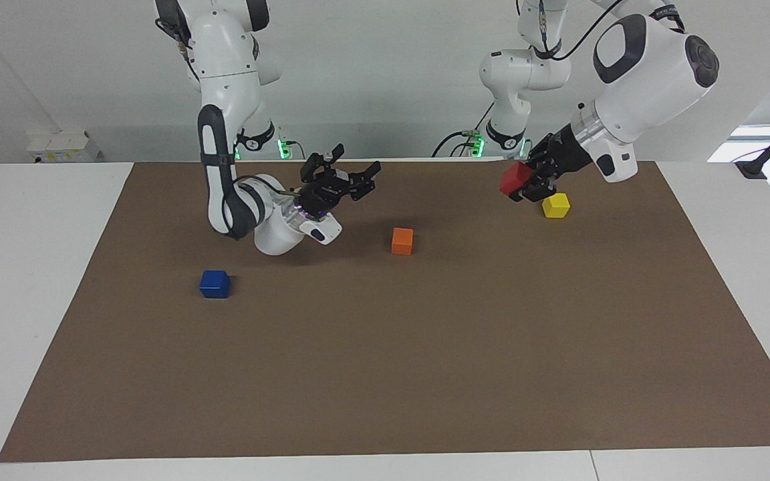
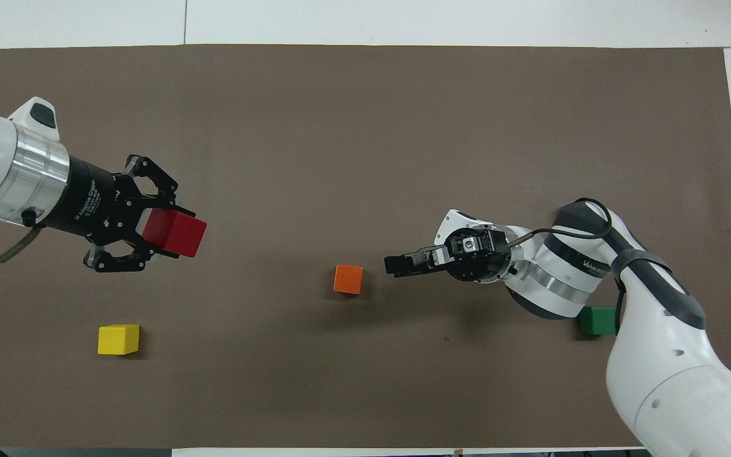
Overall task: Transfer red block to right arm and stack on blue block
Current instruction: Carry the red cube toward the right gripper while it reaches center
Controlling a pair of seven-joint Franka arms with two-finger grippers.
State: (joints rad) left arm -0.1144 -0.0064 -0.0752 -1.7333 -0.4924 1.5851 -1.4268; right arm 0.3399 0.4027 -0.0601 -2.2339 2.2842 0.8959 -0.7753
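Red block (image 1: 514,179) rides clenched in the left claw (image 1: 522,184), aloft; right claw (image 1: 353,180) gapes over the surface (image 1: 425,374); best meet squarely, leaving two faces free.

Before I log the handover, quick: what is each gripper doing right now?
Left gripper: shut on the red block, raised over the mat.
Right gripper: open, empty, raised beside the orange block.

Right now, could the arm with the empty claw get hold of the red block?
Probably yes. The left gripper holds the red block up in the air, and the right gripper is open and points toward it, with nothing between them but bare space above the mat.
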